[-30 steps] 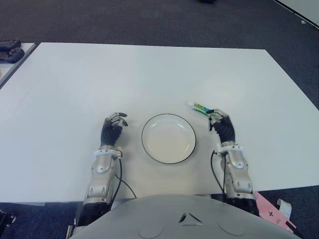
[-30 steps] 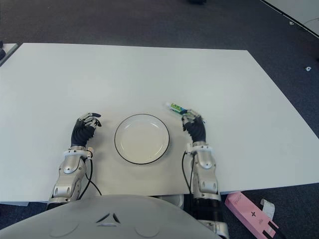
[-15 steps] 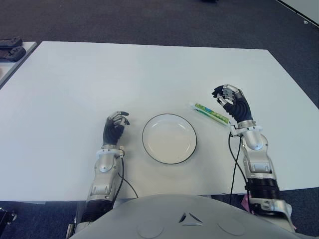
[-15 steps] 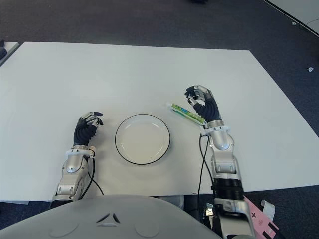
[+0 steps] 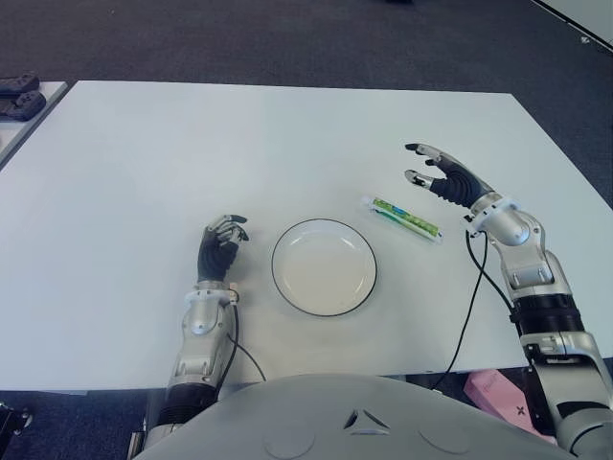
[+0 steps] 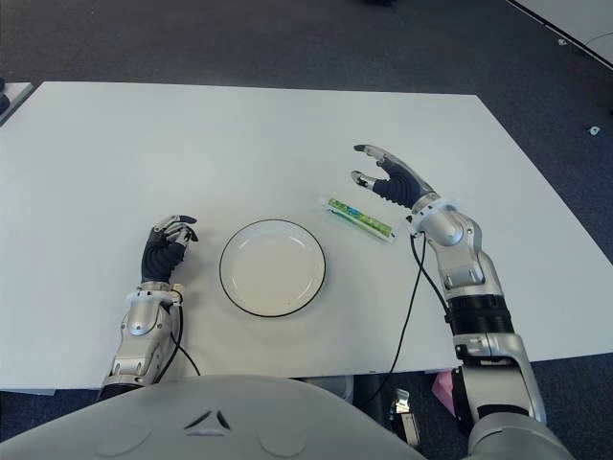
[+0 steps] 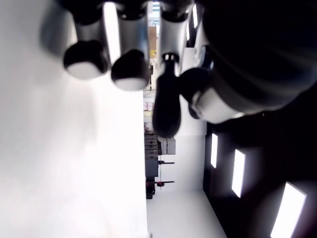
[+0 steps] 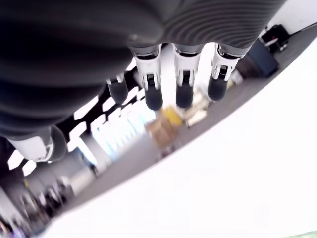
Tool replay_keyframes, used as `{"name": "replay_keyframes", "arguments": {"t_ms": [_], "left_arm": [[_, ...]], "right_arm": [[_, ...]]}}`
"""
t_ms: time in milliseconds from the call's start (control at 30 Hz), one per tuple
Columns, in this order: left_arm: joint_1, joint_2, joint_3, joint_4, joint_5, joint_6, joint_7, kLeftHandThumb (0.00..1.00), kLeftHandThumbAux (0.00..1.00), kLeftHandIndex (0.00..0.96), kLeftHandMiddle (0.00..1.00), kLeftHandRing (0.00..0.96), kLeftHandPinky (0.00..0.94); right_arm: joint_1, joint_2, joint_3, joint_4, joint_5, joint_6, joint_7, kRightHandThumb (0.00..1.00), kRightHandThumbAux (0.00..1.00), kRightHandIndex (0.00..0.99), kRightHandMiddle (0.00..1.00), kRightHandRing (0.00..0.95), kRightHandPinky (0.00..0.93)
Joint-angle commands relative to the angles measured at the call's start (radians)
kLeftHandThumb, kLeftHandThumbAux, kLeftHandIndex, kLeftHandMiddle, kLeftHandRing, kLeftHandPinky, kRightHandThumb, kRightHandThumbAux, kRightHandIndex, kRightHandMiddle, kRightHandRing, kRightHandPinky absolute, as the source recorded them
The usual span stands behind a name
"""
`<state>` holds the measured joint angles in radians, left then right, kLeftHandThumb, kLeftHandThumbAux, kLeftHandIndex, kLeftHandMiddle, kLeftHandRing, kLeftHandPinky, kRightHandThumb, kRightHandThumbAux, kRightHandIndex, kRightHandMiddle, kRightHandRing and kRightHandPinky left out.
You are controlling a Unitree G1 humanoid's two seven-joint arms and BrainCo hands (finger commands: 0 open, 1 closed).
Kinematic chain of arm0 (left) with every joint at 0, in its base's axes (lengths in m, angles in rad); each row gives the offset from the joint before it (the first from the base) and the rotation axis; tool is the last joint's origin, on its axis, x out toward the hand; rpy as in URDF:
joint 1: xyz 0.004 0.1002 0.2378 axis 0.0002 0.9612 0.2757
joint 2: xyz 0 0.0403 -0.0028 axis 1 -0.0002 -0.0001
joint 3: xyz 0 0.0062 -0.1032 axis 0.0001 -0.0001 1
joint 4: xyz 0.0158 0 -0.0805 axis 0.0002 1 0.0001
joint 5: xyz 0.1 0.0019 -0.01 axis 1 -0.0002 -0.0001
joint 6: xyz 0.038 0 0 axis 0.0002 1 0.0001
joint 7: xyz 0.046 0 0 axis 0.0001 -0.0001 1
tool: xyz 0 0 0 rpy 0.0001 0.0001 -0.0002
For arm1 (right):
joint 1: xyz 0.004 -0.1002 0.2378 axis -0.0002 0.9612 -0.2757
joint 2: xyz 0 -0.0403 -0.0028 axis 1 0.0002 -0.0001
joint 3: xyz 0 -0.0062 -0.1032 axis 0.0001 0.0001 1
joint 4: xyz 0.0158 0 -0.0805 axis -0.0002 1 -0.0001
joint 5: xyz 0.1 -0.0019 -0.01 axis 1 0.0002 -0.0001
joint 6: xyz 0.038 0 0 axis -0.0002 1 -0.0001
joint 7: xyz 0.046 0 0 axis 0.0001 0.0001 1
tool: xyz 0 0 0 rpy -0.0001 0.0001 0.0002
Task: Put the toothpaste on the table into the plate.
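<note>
A green and white toothpaste tube (image 5: 402,218) lies flat on the white table (image 5: 287,144), just right of the white plate (image 5: 324,265) with a dark rim. My right hand (image 5: 436,176) hovers beyond and to the right of the tube, fingers spread, holding nothing. Nothing lies in the plate. My left hand (image 5: 220,242) shows left of the plate with its fingers curled, holding nothing.
A pink box (image 5: 490,385) lies on the floor past the table's near right corner. Dark objects (image 5: 17,91) sit on a neighbouring surface at the far left. A black cable (image 5: 471,287) hangs along my right forearm.
My right hand rose from beside the plate, moved away and to the right past the tube, and spread its fingers. The tube now lies fully uncovered. The left hand stayed put.
</note>
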<state>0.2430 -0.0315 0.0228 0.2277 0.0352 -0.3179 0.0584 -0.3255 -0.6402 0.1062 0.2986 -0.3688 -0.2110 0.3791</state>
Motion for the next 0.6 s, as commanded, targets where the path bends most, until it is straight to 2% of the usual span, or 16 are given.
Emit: {"name": "replay_keyframes", "arguments": {"t_ms": [33, 300, 600], "left_arm": [[0.021, -0.004, 0.005, 0.043, -0.016, 0.048, -0.005, 0.695, 0.719, 0.439, 0.884, 0.880, 0.877], [0.027, -0.003, 0.004, 0.044, -0.025, 0.031, -0.013, 0.695, 0.720, 0.439, 0.887, 0.886, 0.877], [0.028, -0.011, 0.009, 0.063, -0.021, -0.019, 0.007, 0.695, 0.720, 0.439, 0.887, 0.886, 0.877]], "right_arm": [[-0.108, -0.027, 0.072, 0.173, -0.080, -0.063, -0.007, 0.524, 0.218, 0.000, 0.000, 0.000, 0.000], [-0.199, -0.052, 0.152, 0.349, -0.171, -0.194, -0.073, 0.581, 0.154, 0.000, 0.000, 0.000, 0.000], [-0.277, -0.060, 0.256, 0.464, -0.275, -0.260, -0.089, 0.580, 0.108, 0.000, 0.000, 0.000, 0.000]]}}
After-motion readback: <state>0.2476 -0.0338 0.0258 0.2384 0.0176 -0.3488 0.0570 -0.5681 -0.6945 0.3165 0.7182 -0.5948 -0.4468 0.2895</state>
